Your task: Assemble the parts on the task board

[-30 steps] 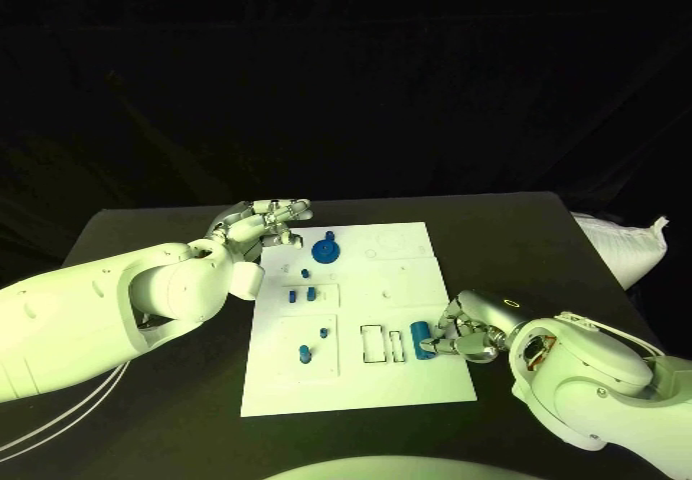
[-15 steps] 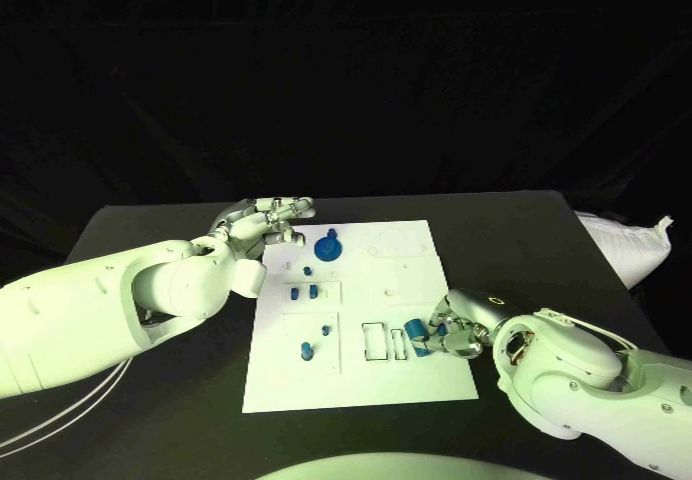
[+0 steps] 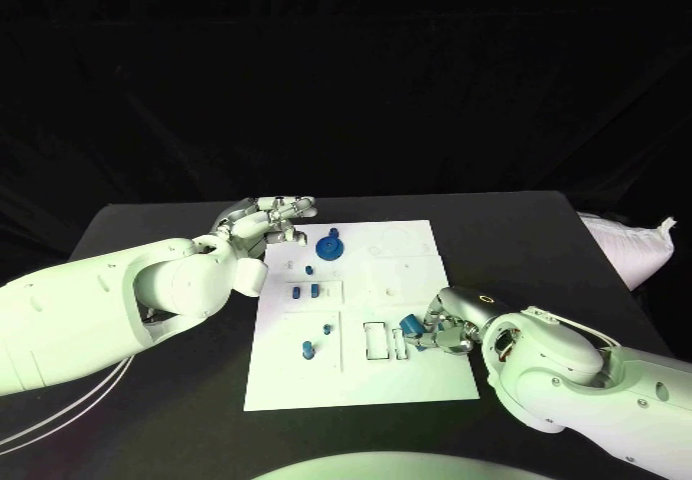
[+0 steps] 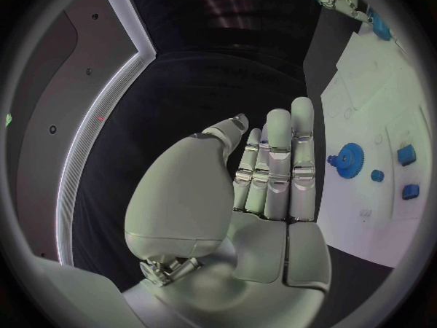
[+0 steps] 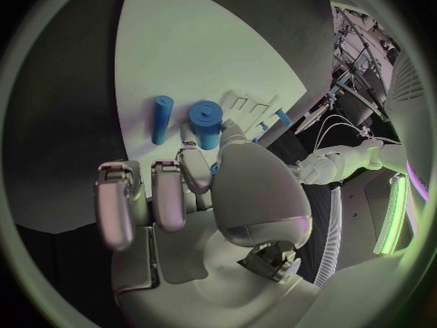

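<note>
Carrying a short blue ribbed cylinder part point(image 3: 411, 325), the right hand point(image 3: 437, 335) has shifted inward over the last second, from the white rectangular task board point(image 3: 361, 385)'s right edge toward the outlined slots point(image 3: 375, 342) near its middle; insertion looks imminent, not done. The fingers pinch the part. The left hand point(image 3: 264, 222) stays flat and empty at the board's far left corner, near the blue gear part point(image 3: 329, 248).

The right wrist view alone reveals a slim blue rod point(image 5: 161, 119) lying just beside the held cylinder.
</note>
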Controlling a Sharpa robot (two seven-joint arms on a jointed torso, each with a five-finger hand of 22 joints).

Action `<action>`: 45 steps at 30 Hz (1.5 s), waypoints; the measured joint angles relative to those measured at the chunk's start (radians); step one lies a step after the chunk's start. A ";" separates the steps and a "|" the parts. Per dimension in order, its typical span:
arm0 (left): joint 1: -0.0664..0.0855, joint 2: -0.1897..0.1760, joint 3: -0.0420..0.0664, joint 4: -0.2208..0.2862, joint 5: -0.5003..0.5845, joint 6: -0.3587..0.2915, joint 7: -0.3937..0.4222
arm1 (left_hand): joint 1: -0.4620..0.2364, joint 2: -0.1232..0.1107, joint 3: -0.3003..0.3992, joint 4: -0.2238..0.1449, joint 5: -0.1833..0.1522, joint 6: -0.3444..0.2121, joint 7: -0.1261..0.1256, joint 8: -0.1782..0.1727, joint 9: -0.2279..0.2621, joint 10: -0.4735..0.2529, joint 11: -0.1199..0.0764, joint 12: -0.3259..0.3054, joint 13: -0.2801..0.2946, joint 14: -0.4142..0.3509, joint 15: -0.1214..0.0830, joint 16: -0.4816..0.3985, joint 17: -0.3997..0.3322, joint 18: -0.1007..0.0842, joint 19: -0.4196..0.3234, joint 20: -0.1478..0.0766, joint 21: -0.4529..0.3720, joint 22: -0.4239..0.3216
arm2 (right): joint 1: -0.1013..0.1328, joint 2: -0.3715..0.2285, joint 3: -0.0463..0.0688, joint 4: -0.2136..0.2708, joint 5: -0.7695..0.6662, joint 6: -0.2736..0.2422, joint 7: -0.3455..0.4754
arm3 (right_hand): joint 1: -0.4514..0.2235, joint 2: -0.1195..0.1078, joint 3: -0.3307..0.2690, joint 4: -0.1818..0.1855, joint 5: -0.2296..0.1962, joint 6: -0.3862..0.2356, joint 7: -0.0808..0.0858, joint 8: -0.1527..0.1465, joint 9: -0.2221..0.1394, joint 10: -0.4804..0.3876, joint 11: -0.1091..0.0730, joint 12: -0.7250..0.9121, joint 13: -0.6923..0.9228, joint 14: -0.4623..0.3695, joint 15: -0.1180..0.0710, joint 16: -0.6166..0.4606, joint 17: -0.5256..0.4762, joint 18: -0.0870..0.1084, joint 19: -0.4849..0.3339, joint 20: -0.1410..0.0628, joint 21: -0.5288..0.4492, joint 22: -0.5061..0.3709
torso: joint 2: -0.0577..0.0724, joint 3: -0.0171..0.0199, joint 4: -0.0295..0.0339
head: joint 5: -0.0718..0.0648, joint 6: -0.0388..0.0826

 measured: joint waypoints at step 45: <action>-0.001 0.007 0.000 0.001 0.000 0.004 -0.004 | 0.000 0.000 0.000 0.000 0.000 0.000 0.000 0.000 0.000 0.000 0.000 0.000 0.000 0.002 0.002 0.000 -0.001 0.000 0.000 0.000 0.000 0.000 | 0.017 0.083 0.007 0.064 0.166 -0.045 -0.020 | -0.003 0.068 -0.050 0.006 0.100 0.019 -0.020 0.050 0.086 0.000 0.000 0.000 0.087 0.002 -0.006 0.008 0.000 0.000 0.003 -0.004 0.011 0.000 | 0.000 -0.0006 0.0024 | 0.012 0.000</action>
